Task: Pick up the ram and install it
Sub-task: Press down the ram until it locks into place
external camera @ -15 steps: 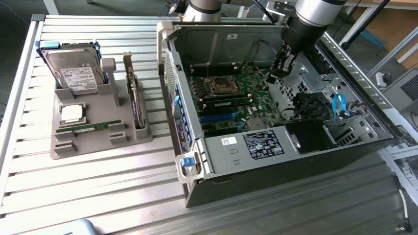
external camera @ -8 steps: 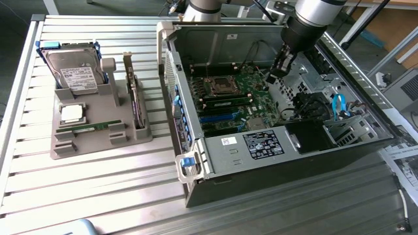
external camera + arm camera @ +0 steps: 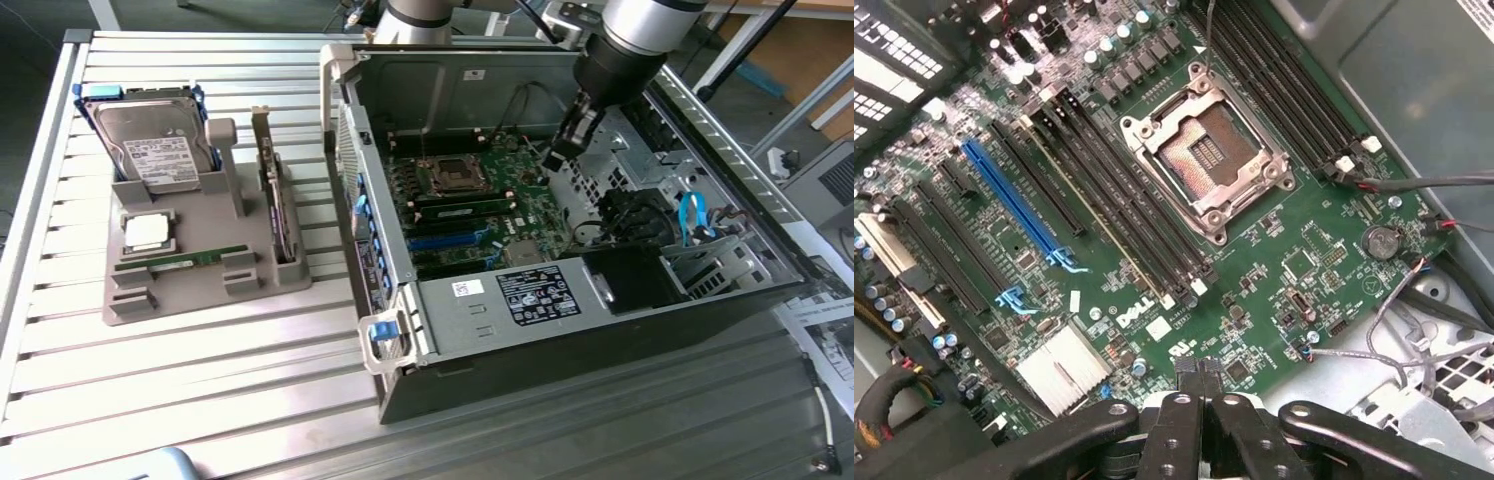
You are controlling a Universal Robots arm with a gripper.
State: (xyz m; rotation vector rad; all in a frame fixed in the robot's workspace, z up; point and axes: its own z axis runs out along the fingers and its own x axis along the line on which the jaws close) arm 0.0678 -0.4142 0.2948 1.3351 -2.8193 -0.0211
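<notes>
1. My fingers (image 3: 1200, 372) are clenched together with nothing between them: two black, matte metal tips meeting just above the motherboard (image 3: 1154, 200), with bolted black linkage arms spreading out behind them.
2. In the exterior view the gripper (image 3: 557, 150) hangs inside the open computer case (image 3: 561, 330), over the board's side toward the exterior view's right.
3. The motherboard is dark green and densely dotted with solder points, small cylindrical capacitors and long black slots; one slot is bright blue (image 3: 1014, 205).
4. The CPU socket (image 3: 1206, 158) is a square, silver-grey metal frame with a gold-pinned centre.
5. A ribbed, bright aluminium heatsink (image 3: 1061, 365) sits close to my fingers.
6. The ram (image 3: 183, 261) is well apart from my fingers, outside the case: a thin green stick lying flat in a groove of the grey plastic holder (image 3: 200, 290).
7. That holder also carries a hard drive (image 3: 158, 150) standing in a blue-edged bracket, a square silver processor (image 3: 147, 232) and an upright card (image 3: 274, 190).
8. The desk (image 3: 200, 400) is ribbed, shiny aluminium slats, catching strong glare.
9. Beyond it I see a dark floor and metal frame legs.
</notes>
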